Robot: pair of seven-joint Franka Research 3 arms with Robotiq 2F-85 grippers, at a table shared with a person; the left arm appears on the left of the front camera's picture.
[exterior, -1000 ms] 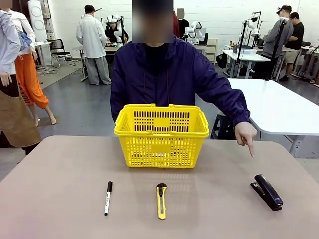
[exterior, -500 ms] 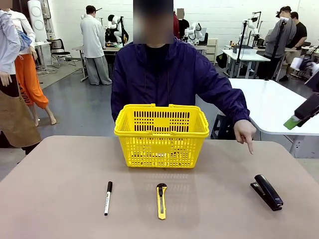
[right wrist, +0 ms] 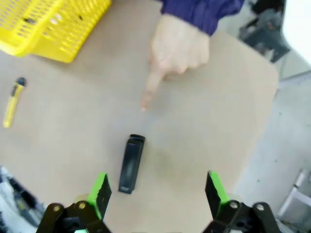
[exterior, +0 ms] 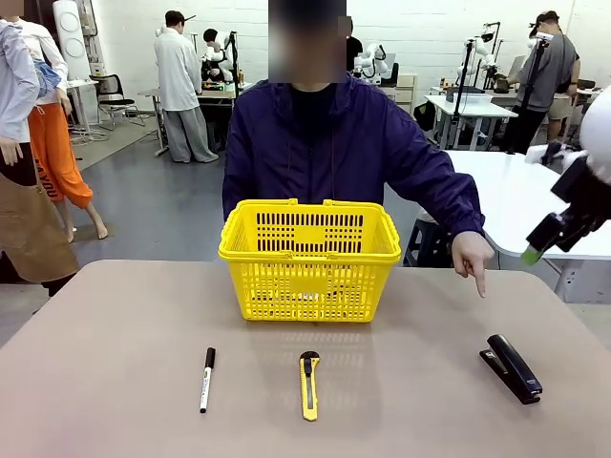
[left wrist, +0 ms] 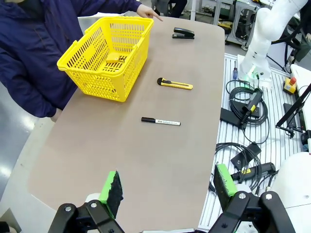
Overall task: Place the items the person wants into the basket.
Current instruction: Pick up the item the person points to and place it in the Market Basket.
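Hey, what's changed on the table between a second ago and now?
The right end effector has come into the front view from the right edge, moving left and down toward the stapler, open and empty. Nothing was grasped or released. The person's hand keeps pointing at the stapler; the basket, marker and utility knife have not moved.

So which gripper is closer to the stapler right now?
Right. The right gripper hovers open above the stapler; the left gripper sits open at the table's opposite end, far from it.
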